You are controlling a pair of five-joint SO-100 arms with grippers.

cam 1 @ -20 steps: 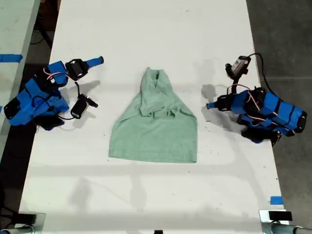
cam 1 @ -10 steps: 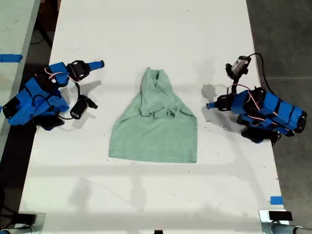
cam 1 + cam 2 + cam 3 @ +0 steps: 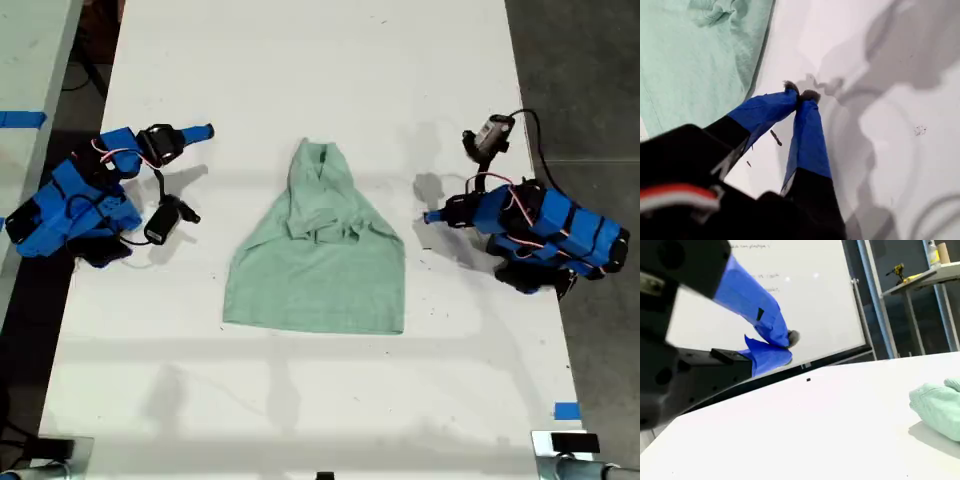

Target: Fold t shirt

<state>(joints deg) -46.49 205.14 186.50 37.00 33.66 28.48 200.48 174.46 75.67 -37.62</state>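
The blue fingers of my first gripper [image 3: 800,94] are pressed tip to tip with nothing between them, low over the white bench [image 3: 300,400] just beside one side edge of the small pale mint-green cloth t-shirt [image 3: 315,270]. My second gripper [image 3: 787,342] also looks closed and empty, and it is held well apart from the cloth on the other side.

The t-shirt lies mid-bench between the two arms. Its hem, nearest the exterior view's lower edge, is spread wide and flat. Farther up, the sleeves and shoulders are drawn inward into a narrow, rumpled peak ending at the collar.

I judge the fold partly done: the upper part is tucked in, while the lower sides and a lengthwise fold remain.

Against a second ago, the t-shirt and my first gripper sit unchanged. My second gripper has shifted only slightly.
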